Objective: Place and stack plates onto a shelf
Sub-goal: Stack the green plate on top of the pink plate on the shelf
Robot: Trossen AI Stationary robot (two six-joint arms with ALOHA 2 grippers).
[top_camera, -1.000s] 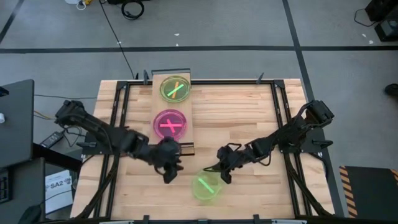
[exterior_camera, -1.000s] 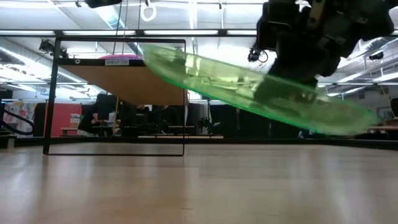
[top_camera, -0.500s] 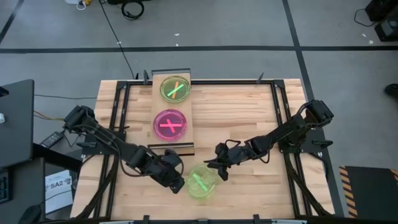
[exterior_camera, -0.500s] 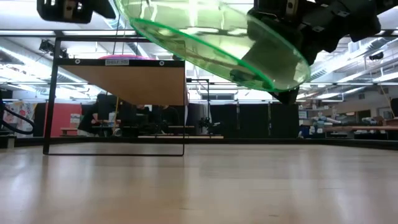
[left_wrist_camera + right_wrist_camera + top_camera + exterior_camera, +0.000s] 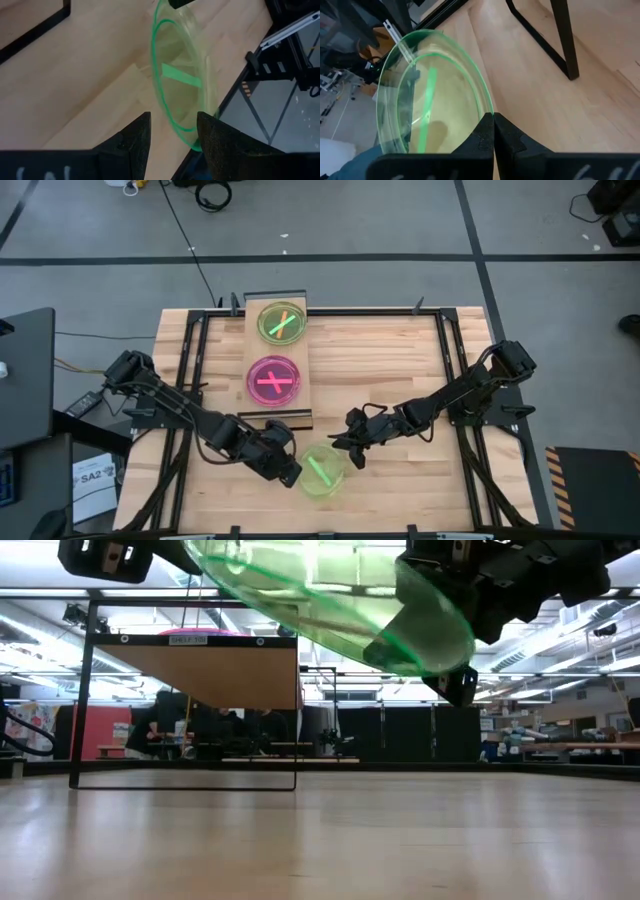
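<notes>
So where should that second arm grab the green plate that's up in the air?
Probably by the thin rim, on the edge opposite the right gripper, which is already shut on the green plate. The plate is a shallow disc, held tilted off the table, so only its rim fits between two fingers. The left gripper is open at that free edge.

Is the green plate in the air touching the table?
Apart. The low view shows the green plate held up by the right gripper, with open room visible between it and the table.
</notes>
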